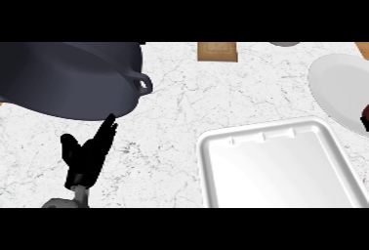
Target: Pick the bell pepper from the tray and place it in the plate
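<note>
Resting open at lower left, my left robot hand [90, 154] idles; the white tray [277, 168] lies bare. Beyond, a dark red sliver [364, 116], likely the bell pepper, meets the plate [335, 83]: release it well inside the rim.

Single head view, steeply down onto counter [180, 112] (close, probably); left hand [86, 154] enters from lower edge.
</note>
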